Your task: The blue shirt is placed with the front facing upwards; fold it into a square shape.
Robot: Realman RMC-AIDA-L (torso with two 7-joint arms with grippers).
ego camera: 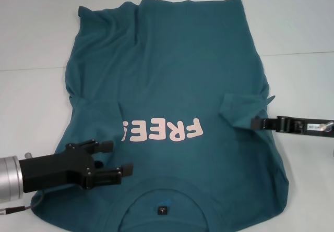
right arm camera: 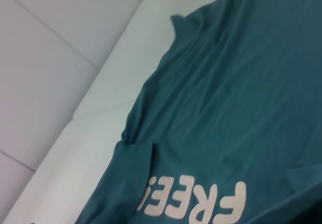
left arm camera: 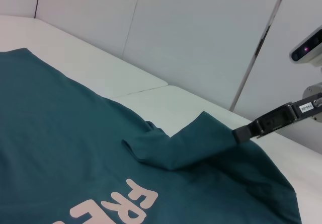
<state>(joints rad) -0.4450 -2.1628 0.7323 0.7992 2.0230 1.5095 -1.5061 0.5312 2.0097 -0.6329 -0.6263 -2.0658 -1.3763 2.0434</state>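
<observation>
Right gripper (ego camera: 254,123) apparently pinching sleeve (ego camera: 241,106) (level).

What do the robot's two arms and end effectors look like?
The left end effector is matte black and blocky with two straight fingers, mounted on a silver metal cylinder with a thin cable beside it. The right end effector is slim and black, with a small white label farther back along it.

Our left gripper (ego camera: 116,161) is matte black and angular with visible screws, behind it a silver cylindrical wrist and thin cable. Our right gripper (ego camera: 257,123) is slim, black, with a white label behind its fingers.
</observation>
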